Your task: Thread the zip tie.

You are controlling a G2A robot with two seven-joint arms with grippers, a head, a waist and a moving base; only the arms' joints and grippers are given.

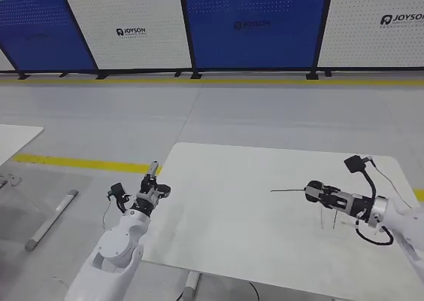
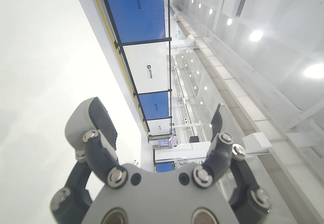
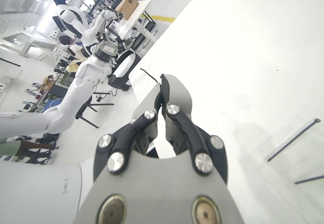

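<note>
A thin black zip tie (image 1: 287, 190) sticks out sideways over the white table (image 1: 234, 218), held at one end by my right gripper (image 1: 311, 190). In the right wrist view that gripper (image 3: 162, 83) is shut on the zip tie (image 3: 149, 74), whose curved tip pokes out past the fingertips. My left gripper (image 1: 153, 180) hovers at the table's left edge, far from the tie. In the left wrist view it (image 2: 159, 118) is open with nothing between its fingers (image 2: 103, 121) and points up toward the wall panels.
Two spare zip ties (image 1: 325, 216) stand upright on the table beside the right arm, and they show in the right wrist view as dark strips (image 3: 291, 140) (image 3: 308, 179). The table's rounded left edge (image 1: 168, 162) is close to the left gripper.
</note>
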